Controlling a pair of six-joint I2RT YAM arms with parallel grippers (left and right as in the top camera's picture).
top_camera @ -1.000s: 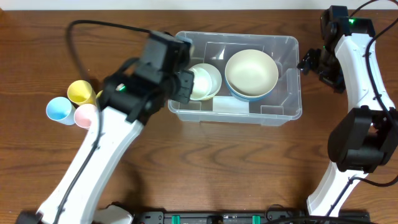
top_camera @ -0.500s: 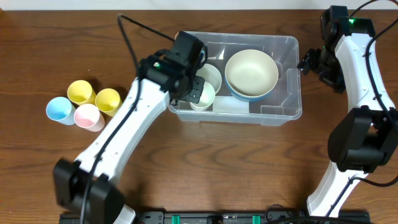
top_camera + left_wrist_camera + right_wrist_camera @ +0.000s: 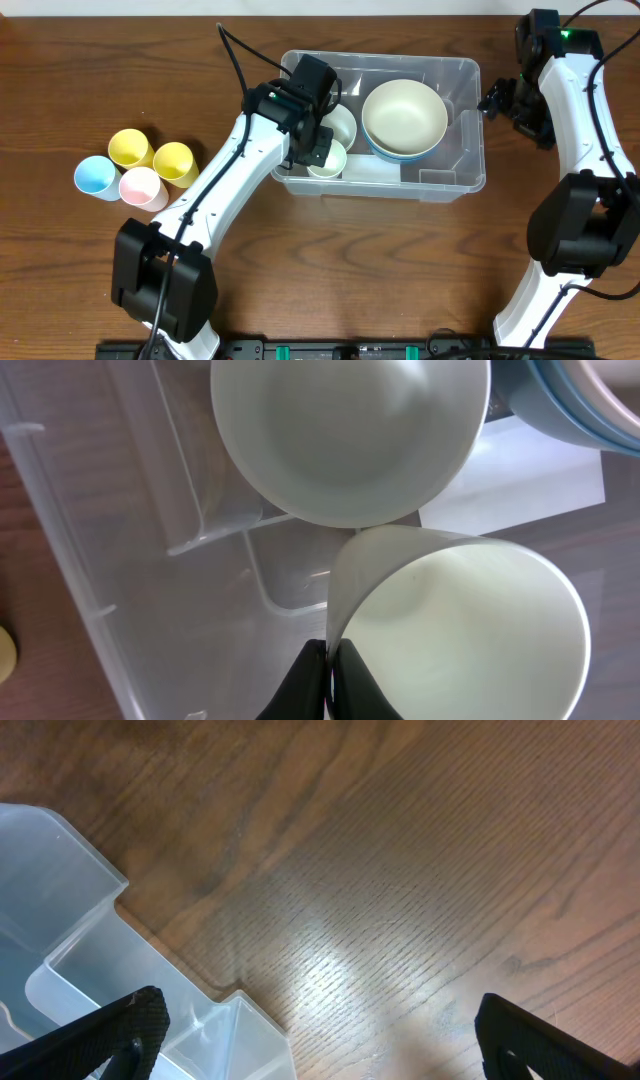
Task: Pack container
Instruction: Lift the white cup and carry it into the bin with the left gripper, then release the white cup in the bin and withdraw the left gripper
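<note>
While the container [image 3: 470,150] sits mid-table from overhead, the left gripper [image 3: 318,152] is in its left end, pinching a pale cup [image 3: 330,160]. Left wrist: jaws clamped on the cup's wall, next to a white bowl [image 3: 345,440]. Right wrist: right gripper [image 3: 320,1030] spread wide over the table [image 3: 400,870], just off the container's corner.

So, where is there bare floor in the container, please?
Bare floor lies at the near-right corner of the container, between big bowl and rim. The left end is crowded: small bowl, plus cup in the left gripper.
</note>
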